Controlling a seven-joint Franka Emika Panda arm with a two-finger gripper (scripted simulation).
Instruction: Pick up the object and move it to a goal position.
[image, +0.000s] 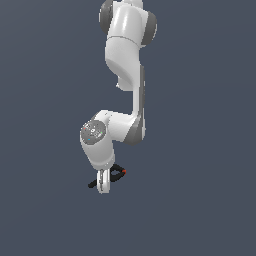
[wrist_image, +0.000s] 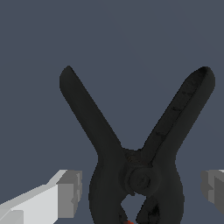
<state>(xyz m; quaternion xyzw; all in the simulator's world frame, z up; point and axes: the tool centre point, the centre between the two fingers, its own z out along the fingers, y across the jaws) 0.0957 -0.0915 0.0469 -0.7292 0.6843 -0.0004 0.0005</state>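
The object is a small black spring clamp (wrist_image: 135, 175), X-shaped, with two splayed handles and a red-orange tip that just shows at the picture's edge. In the exterior view the clamp (image: 118, 173) lies on the grey floor, its red tip toward the exterior view's right and a handle end poking out to the left. My gripper (image: 102, 184) is down at the clamp, partly hiding it. In the wrist view my gripper (wrist_image: 140, 192) is open. Its grey fingers (wrist_image: 68, 194) stand on either side of the clamp's pivot body, with a small gap on each side.
A plain dark grey floor (image: 200, 200) lies all around. The white arm (image: 127, 45) rises above the gripper. No other objects show.
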